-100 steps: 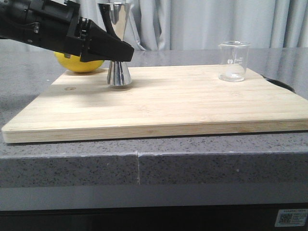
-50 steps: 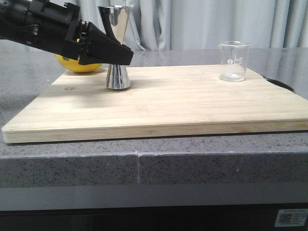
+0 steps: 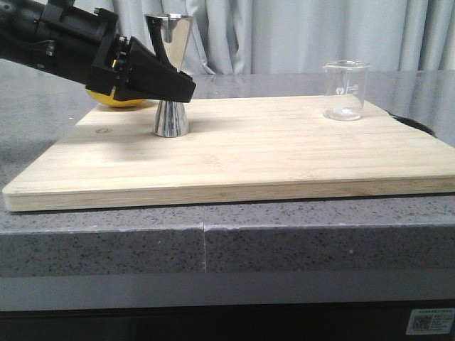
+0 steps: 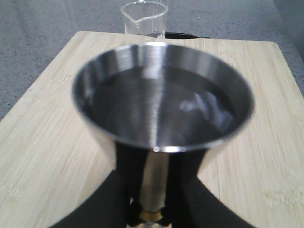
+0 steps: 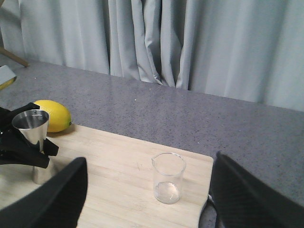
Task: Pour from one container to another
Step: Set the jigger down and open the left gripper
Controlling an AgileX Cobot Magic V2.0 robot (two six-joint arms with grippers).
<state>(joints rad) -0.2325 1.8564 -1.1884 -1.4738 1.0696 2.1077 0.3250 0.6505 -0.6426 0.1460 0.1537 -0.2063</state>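
Two vessels are seen on the bamboo cutting board (image 3: 284, 153), which lies on the grey speckled bench (image 3: 106, 245). The steel jigger (image 3: 170, 74) stands upright near the board's far left corner, its base resting on the wood, and it is clasped at its narrow waist by the left end effector (image 3: 167, 82), whose black fingers (image 4: 187, 183) are closed on either side of the gold band in the left wrist view. The jigger's upper cup is seen there from above; whether anything is held in it cannot be told. The glass beaker (image 3: 346, 90) stands upright near the far right corner of the board, well apart from the jigger, and is touched by nothing. A lemon (image 5: 51, 115) lies on the board at its far left corner, behind the left arm. The right end effector (image 5: 147, 199) is held above the scene with its fingers spread wide apart and nothing between them.
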